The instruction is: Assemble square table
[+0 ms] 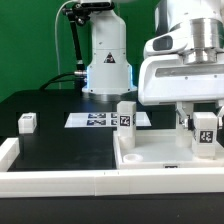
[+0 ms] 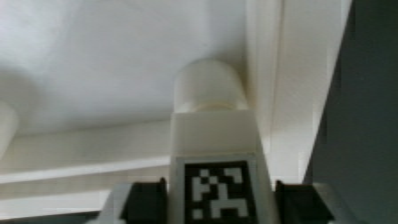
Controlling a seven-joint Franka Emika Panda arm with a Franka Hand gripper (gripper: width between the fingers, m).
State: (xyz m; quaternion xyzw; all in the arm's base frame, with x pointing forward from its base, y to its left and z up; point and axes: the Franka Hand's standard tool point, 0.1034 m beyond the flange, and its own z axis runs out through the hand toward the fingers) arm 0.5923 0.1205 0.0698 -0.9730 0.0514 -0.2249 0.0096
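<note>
The square tabletop (image 1: 150, 157) lies at the front, on the exterior view's right, with its raised rim showing. Two white tagged legs stand upright at its far corners. My gripper (image 1: 205, 135) is shut on another tagged leg (image 1: 205, 127) and holds it upright over the slab's right side. In the wrist view this leg (image 2: 212, 110) runs out from between the dark fingers (image 2: 150, 203), its tag facing the camera, its tip close to the slab (image 2: 89, 60) beside the rim (image 2: 295, 80). A fourth leg (image 1: 27, 122) lies loose at the left.
The marker board (image 1: 98, 120) lies flat at the table's middle back. The robot base (image 1: 106, 65) stands behind it. Long white border bars run along the front (image 1: 60, 182) and the left edge (image 1: 8, 150).
</note>
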